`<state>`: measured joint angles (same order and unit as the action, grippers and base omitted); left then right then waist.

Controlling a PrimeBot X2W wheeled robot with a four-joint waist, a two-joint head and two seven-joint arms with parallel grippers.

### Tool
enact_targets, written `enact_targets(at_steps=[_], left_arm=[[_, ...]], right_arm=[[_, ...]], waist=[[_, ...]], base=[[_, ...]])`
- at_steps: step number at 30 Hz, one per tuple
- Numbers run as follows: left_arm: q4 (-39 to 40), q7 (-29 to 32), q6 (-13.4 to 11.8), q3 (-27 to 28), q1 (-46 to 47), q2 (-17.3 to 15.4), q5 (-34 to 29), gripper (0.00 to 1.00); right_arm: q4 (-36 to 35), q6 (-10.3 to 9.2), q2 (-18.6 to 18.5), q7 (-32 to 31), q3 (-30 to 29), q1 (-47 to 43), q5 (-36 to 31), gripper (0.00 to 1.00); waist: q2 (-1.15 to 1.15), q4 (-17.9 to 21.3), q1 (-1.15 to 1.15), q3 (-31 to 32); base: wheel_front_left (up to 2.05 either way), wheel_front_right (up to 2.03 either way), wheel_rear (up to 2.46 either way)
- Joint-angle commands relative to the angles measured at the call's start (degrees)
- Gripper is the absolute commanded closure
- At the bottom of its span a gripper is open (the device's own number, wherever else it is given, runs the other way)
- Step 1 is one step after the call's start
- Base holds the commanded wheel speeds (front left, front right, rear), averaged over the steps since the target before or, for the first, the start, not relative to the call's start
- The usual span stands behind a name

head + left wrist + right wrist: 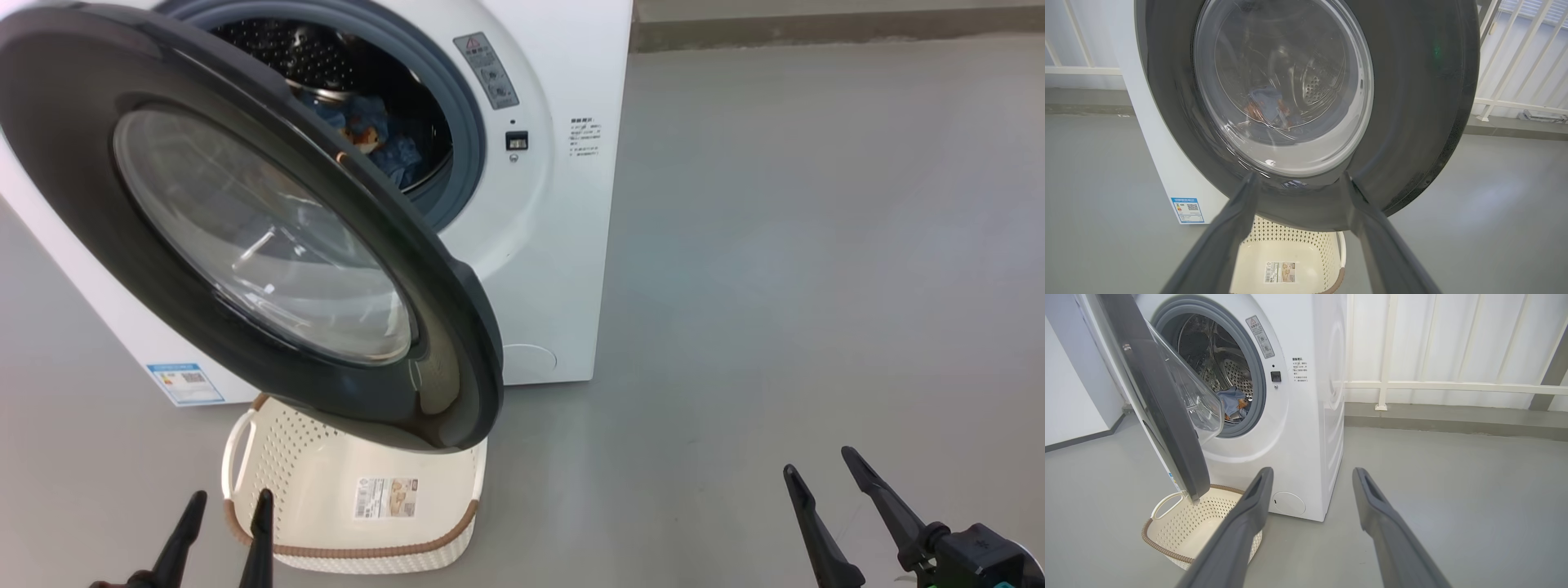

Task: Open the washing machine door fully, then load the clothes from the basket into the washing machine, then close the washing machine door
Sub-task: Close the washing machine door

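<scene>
The left pincer hangs empty, its dark fingers moderately apart. The right pincer is also spread and holding nothing, well off to the side. The big white boxy front-loading washing machine has its large round glossy black door half swung, just ahead of the left pincer and overhanging the small cream perforated plastic basket (bare, label showing). The light blue printed clothes lie in the drum, so I'd judge only a push shut remains.

Smooth grey floor meets a white railing.
</scene>
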<state>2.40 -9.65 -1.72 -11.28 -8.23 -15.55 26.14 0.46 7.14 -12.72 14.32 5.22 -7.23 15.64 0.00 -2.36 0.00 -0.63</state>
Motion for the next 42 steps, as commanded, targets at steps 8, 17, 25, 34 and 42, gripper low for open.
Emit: enact_targets(at_steps=[8,17,25,34,42], left_arm=[[1.61,0.01,-0.7,1.33,0.94,-0.61,-0.64,0.0],[1.54,0.19,-1.28,0.95,0.98,-0.56,-0.59,0.0],[1.64,0.44,-1.63,0.51,1.15,-0.57,-0.55,0.0],[1.68,0.39,-1.7,-0.2,1.95,-0.66,-0.69,0.0],[1.19,0.05,-1.36,-1.17,3.12,-0.34,-0.69,0.0]], right_arm=[[-1.13,0.35,-0.61,0.68,1.64,0.29,-1.17,0.0],[-1.17,0.35,-0.3,0.68,1.41,-0.04,-1.22,0.0],[-0.74,0.35,-0.08,0.68,1.01,0.15,-0.2,1.0],[1.76,0.35,-0.7,0.68,2.35,1.59,0.64,1.0],[4.95,0.35,-1.22,0.68,3.43,5.06,1.35,1.0]], waist=[[0.0,0.83,0.0,0.85],[0.0,1.33,0.0,1.15],[0.0,0.98,0.0,1.22],[0.0,-0.8,0.0,1.5],[0.0,-2.95,0.0,1.33]], base=[[0.0,0.0,0.0],[0.0,0.0,0.0],[0.0,0.0,0.0],[0.0,0.0,0.0],[0.0,0.0,0.0]])
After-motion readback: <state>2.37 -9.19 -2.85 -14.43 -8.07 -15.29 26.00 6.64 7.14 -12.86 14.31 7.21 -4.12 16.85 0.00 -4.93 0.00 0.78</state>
